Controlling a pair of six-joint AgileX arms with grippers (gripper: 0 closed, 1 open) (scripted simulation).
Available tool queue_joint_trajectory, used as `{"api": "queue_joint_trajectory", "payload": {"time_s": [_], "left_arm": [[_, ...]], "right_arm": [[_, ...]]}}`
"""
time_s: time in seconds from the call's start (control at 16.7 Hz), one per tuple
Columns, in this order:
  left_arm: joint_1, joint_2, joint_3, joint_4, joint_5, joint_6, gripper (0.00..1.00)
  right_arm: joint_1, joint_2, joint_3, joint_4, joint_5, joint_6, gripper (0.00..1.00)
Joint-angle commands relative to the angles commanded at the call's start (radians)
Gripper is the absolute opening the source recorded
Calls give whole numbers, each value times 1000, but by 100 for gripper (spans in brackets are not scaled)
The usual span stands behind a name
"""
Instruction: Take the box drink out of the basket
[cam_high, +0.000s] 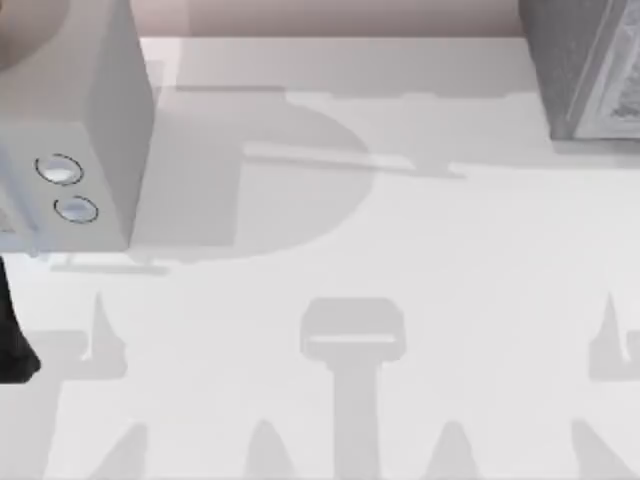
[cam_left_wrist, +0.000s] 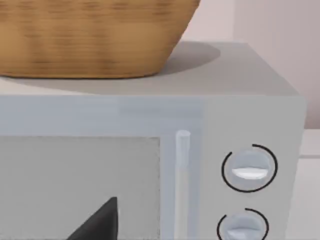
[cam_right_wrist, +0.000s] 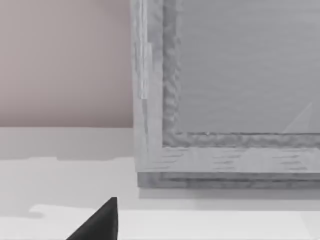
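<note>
A woven tan basket (cam_left_wrist: 90, 35) stands on top of a grey microwave (cam_left_wrist: 250, 110) and faces my left wrist camera. The basket's wall hides its inside, so the box drink is hidden. In the top view the microwave (cam_high: 90, 120) sits at the table's left rear. A dark part of my left gripper (cam_left_wrist: 97, 222) juts into the left wrist view, low in front of the microwave door. The left arm (cam_high: 12, 335) shows as a dark shape at the table's left edge. A dark part of my right gripper (cam_right_wrist: 97, 222) hangs above the table, before a grey cabinet (cam_right_wrist: 240, 75).
The microwave has two round knobs (cam_left_wrist: 249, 167) beside its door handle (cam_left_wrist: 182, 170). The grey cabinet (cam_high: 590, 70) stands at the table's right rear. A white tabletop (cam_high: 350, 230) stretches between them, crossed by shadows. A pale pink wall (cam_right_wrist: 65, 60) lies behind.
</note>
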Motion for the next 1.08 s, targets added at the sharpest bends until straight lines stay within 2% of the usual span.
{"api": "queue_joint_trajectory", "payload": {"time_s": [0.24, 0.42, 1.08], "left_arm": [[8, 32, 17, 5, 8, -1, 100], [34, 153, 91, 39, 40, 0, 100], [206, 974, 637, 320, 244, 13, 100]], "right_arm": [[0, 0, 0, 0, 0, 0, 100], [0, 0, 0, 0, 0, 0, 100], [0, 0, 0, 0, 0, 0, 100]]}}
